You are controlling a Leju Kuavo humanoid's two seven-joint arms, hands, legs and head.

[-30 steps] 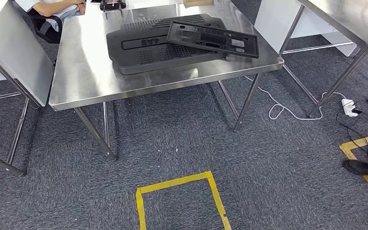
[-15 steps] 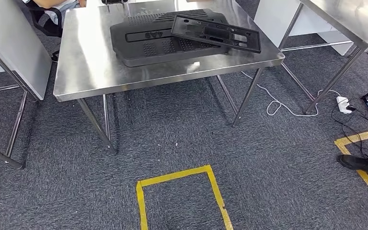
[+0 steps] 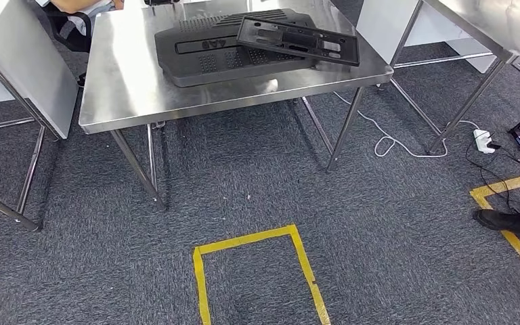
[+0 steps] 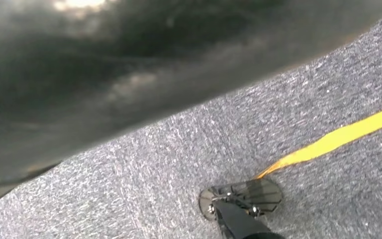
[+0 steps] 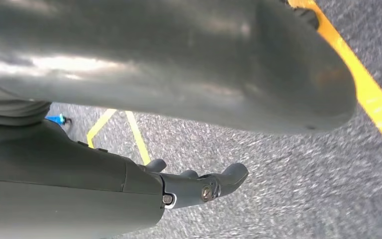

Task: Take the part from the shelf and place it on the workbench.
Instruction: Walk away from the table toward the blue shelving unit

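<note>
Workbench point(image 3: 128, 95) w/ black parts point(image 3: 233, 47) shifted slightly up in head view, camera barely moved, right hand point(image 5: 199, 186) fingers apart, left unclear

Workbench point(image 3: 128, 88) stands ahead, upper centre of the head view. On it, toward its far part, lies a large panel point(image 3: 206, 57); a frame part point(image 3: 298, 42) rests on top of that panel's right end, overhanging toward the bench's right edge.

A second table point(image 3: 20, 74) stands left of the workbench, a third table point(image 3: 487, 27) to the right, well apart.

On the floor between workbench and right table runs a cable point(image 3: 393, 142) ending at a power strip point(image 3: 482, 141).

Taped floor outline point(image 3: 254, 271) lies nearer than the workbench, roughly centred. A person's shoe point(image 3: 508, 222) sits at the right edge on another tape line point(image 3: 514, 237).
</note>
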